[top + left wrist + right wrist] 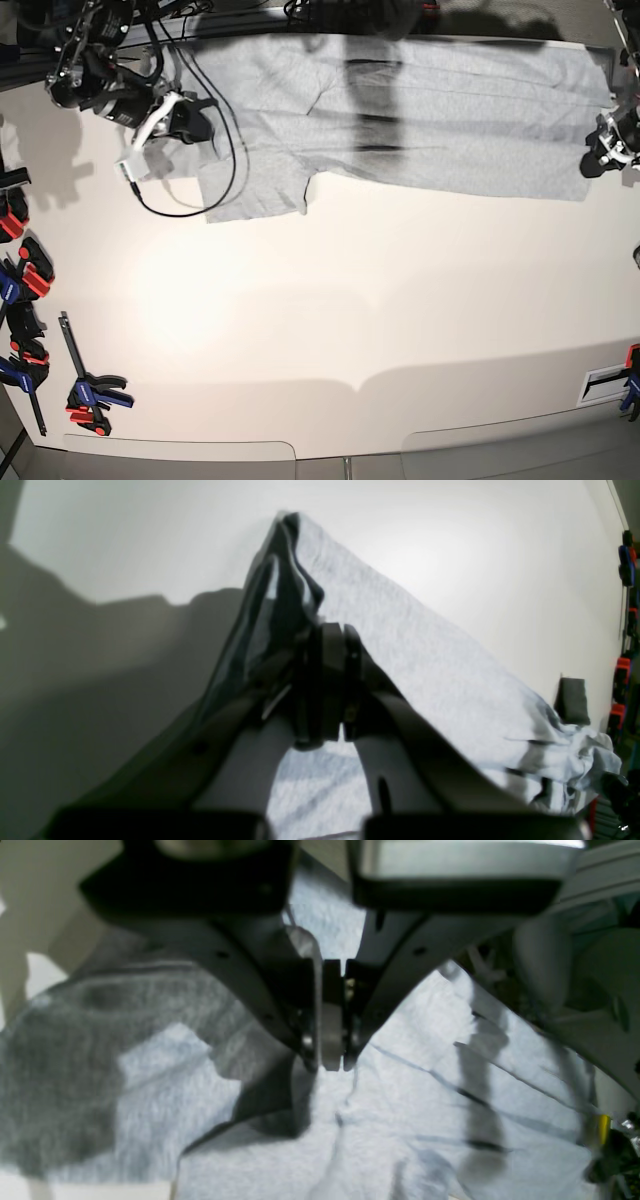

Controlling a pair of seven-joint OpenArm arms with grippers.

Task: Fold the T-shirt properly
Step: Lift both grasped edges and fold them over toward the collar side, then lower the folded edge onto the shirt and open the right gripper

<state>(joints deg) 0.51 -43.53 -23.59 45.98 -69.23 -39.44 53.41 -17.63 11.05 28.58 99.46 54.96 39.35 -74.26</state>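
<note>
The light grey T-shirt point(420, 120) lay spread along the far edge of the white worktop point(330, 320), a sleeve point(255, 190) reaching toward the near side. The left claw point(332, 680) was clamped on the shirt's hem edge, lifting a ridge of cloth. The right claw point(332, 1040) was pinched shut on fabric near the sleeve end.

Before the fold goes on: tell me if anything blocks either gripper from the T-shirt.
Nothing visible does. The left gripper and the right gripper are each already shut on the T-shirt, at opposite ends.
</note>
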